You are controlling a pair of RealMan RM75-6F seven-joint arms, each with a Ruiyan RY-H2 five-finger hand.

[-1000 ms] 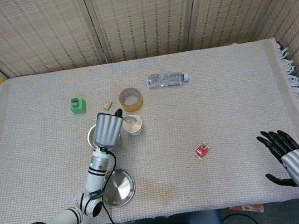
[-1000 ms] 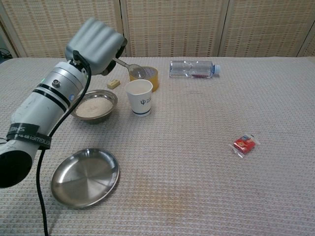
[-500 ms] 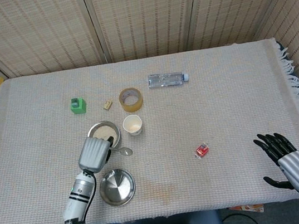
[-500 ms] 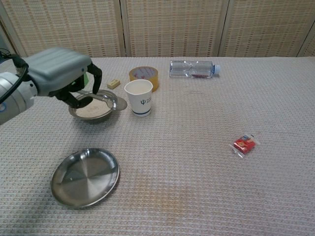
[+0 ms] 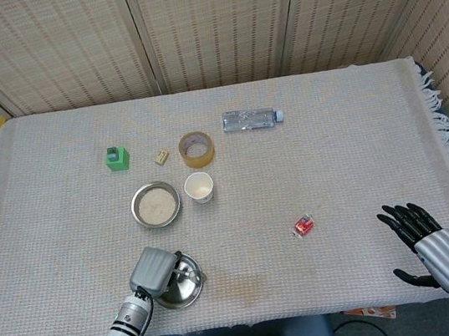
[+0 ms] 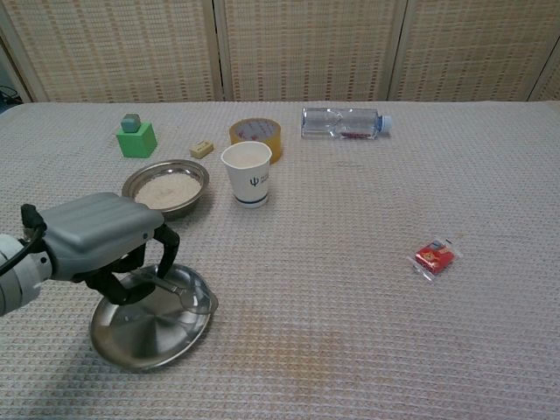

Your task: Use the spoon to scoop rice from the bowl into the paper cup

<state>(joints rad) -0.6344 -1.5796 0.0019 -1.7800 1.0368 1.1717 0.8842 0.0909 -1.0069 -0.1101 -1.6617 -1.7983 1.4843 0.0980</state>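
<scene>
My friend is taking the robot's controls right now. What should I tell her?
Left hand holds the spoon over the steel plate, fingers curled around the handle.
Right hand holds nothing, fingers apart, near the table's right edge.
The bowl of rice sits beside the paper cup; both are clear of the hands.
Whether rice is already in the cup cannot be seen.
Left: set the spoon down on the plate, or scoop again.

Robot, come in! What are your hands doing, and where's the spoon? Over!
Left hand holds spoon over steel plate. Right hand open, idle at table edge. Rice bowl and paper cup unobstructed.
</scene>
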